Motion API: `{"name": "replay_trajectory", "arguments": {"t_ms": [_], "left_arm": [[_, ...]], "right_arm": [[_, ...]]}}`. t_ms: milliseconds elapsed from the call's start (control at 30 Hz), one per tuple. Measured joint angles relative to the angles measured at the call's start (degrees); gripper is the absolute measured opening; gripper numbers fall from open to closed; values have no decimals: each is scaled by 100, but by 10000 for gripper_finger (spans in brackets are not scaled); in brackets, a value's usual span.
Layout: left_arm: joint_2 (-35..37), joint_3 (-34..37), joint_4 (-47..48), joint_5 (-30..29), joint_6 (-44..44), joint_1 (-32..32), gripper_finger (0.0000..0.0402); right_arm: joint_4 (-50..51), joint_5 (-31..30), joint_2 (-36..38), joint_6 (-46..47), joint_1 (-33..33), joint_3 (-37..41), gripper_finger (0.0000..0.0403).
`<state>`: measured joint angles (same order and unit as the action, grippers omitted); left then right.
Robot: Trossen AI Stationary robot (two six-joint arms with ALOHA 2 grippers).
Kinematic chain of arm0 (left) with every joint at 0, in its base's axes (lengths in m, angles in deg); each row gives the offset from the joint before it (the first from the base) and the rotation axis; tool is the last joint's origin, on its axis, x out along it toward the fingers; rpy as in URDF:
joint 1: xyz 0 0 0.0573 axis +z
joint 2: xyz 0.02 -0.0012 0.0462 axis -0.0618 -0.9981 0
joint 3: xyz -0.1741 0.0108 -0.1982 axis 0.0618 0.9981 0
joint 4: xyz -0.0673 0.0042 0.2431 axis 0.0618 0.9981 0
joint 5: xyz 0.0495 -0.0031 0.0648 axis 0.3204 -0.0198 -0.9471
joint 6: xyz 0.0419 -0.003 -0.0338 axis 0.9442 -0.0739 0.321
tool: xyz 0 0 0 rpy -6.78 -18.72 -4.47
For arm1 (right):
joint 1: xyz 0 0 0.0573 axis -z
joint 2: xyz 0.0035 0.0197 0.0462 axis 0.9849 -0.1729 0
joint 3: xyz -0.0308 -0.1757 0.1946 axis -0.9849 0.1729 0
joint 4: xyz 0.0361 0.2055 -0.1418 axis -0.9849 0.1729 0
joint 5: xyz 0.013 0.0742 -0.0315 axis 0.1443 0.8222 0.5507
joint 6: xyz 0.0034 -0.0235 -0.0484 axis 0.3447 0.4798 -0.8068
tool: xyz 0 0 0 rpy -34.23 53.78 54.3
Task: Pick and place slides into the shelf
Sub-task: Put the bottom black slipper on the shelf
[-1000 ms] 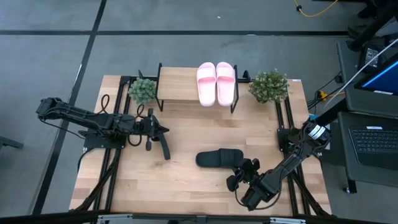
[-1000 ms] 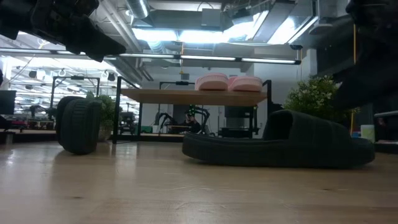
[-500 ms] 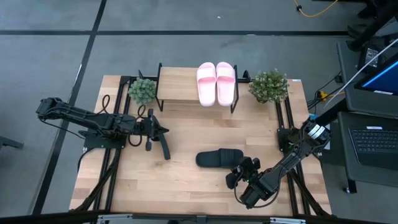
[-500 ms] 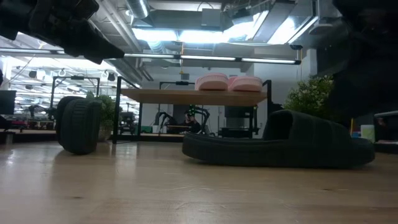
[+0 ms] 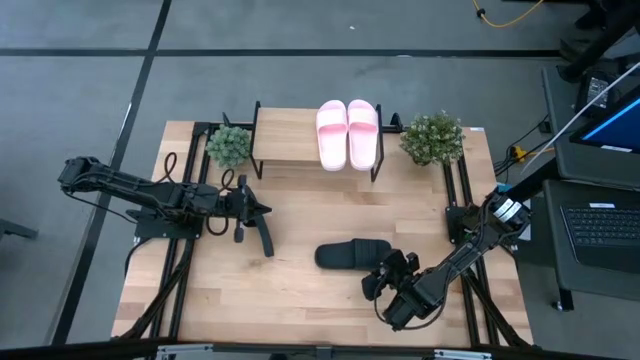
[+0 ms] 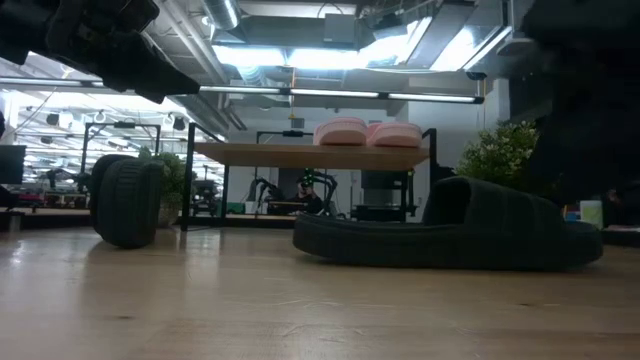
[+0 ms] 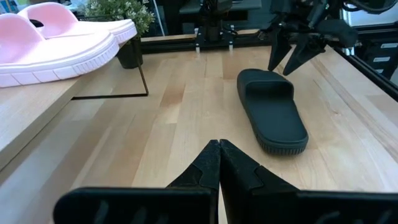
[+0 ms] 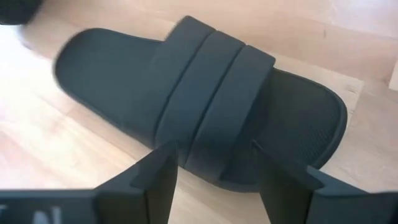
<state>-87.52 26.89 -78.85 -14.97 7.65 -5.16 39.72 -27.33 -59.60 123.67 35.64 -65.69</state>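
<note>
Two pale pink slides (image 5: 348, 133) rest side by side, soles down, on the right half of the shelf (image 5: 285, 140). One black slide (image 5: 353, 254) lies flat on the table, strap up. My right gripper (image 8: 214, 152) hangs open over its right end, one finger on each side of the broad strap (image 8: 211, 93); I see no touch. A second black slide (image 5: 264, 238) stands on its edge at centre left. My left gripper (image 5: 268, 210) is shut and holds nothing, well above the far end of that slide.
Two small potted plants (image 5: 229, 145) (image 5: 432, 138) flank the shelf's ends. The shelf's left half is bare plank. Open tabletop (image 5: 300, 290) lies between the two black slides and along the near edge.
My right gripper has opened and has edged toward the flat black slide, its fingers now over the strap. The slides have not moved.
</note>
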Motion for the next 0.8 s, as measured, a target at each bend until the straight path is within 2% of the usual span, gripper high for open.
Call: {"name": "replay_trajectory", "arguments": {"t_ms": [100,800], "left_arm": [[-1,0,0,0,2,-1,0],[0,0,47,0,4,0,0]], "right_arm": [[-18,211,2,0,112,0,198],[-834,449,4,-15,231,-2,197]]}}
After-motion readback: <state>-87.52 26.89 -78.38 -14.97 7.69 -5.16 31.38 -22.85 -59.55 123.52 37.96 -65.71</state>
